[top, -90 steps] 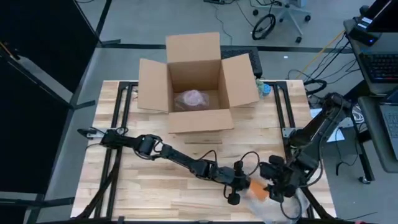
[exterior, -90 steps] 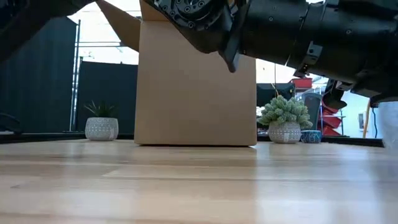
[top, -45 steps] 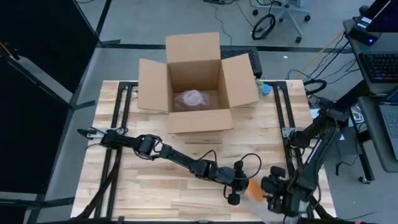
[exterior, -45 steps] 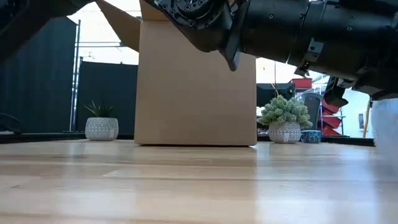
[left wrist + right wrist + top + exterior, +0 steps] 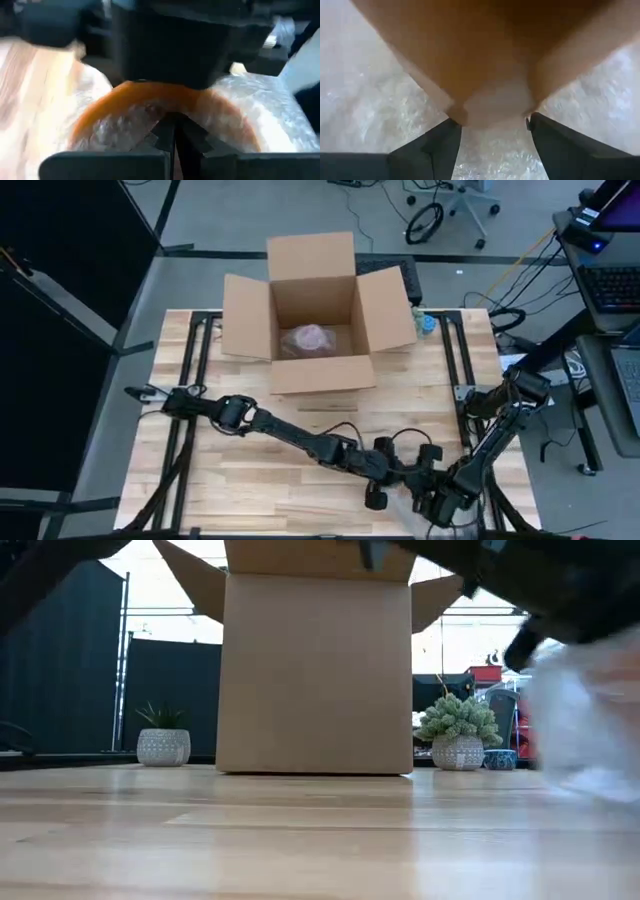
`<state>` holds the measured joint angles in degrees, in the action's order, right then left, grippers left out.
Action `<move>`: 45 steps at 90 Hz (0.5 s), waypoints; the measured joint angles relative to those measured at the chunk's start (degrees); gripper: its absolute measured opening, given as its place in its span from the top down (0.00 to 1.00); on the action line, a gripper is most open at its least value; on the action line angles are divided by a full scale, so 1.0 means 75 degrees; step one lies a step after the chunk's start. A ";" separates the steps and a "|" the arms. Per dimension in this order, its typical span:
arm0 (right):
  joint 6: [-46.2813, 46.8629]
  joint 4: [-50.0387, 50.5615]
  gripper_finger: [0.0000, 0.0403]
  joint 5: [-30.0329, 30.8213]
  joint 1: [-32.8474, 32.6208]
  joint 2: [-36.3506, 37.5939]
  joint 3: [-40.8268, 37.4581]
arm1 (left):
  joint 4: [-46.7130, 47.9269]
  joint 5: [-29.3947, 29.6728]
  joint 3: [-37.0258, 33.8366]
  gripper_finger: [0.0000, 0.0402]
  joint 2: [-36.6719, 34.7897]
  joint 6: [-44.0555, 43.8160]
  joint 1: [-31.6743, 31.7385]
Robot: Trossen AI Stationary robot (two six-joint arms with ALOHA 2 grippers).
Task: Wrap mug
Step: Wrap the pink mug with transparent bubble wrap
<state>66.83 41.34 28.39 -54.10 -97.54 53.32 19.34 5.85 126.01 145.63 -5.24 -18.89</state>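
Left wrist view shows left gripper (image 5: 172,132) pinching wrap (image 5: 260,95) against the mug (image 5: 150,97); right gripper (image 5: 492,125) gapes, so wrap may slip.

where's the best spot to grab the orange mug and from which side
Probably the rim. The left wrist view shows the orange mug with its curved lip exposed and bubble wrap over the body, and the left gripper pinched shut there. Its side walls look wide and slippery under wrap, so coming over the open mouth suits best. The right gripper is open around the mug from the opposite side.
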 joint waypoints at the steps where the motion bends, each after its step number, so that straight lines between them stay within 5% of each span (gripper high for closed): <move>1: -0.0032 -0.0002 0.46 0.0062 0.0036 0.0000 0.0000 | 0.0169 0.0041 0.0049 1.00 0.0003 -0.0011 -0.0001; 18: -0.0838 -0.0517 0.46 0.0736 0.0556 -0.0068 -0.0055 | 0.2366 0.0247 0.1158 1.00 0.0036 -0.0268 0.0018; 45: -0.1951 -0.2490 0.46 0.0732 0.1122 -0.0537 -0.0545 | 0.3058 -0.0252 0.1160 1.00 0.0125 -0.0652 0.0246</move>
<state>52.20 22.66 33.88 -45.68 -101.57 49.23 42.28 3.96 134.71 146.57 -10.13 -17.05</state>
